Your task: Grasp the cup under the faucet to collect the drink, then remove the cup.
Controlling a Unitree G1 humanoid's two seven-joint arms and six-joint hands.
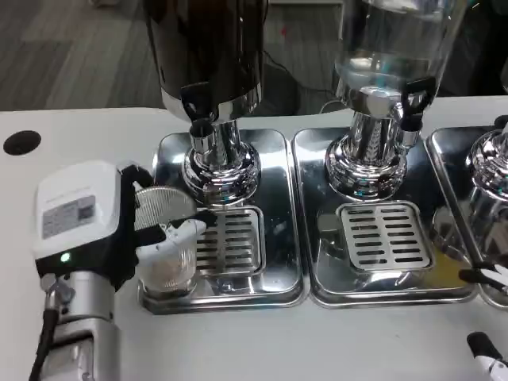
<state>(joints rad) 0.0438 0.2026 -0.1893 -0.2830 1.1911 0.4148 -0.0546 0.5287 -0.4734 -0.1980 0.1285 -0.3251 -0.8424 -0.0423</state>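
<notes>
The cup (165, 258) sits gripped in the left hand (87, 218), beside the drip grate (230, 238).

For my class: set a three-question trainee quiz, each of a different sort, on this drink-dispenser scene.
1. True or false: the left hand holds the clear cup.
2. The cup is: A) on the slotted grate under the dark dispenser's faucet; B) left of that grate, held over the steel tray; C) under the clear dispenser.
3. Fill in: the right hand shows at the picture's lower ____ corner.

Key: 1 true; 2 B; 3 right.
</notes>
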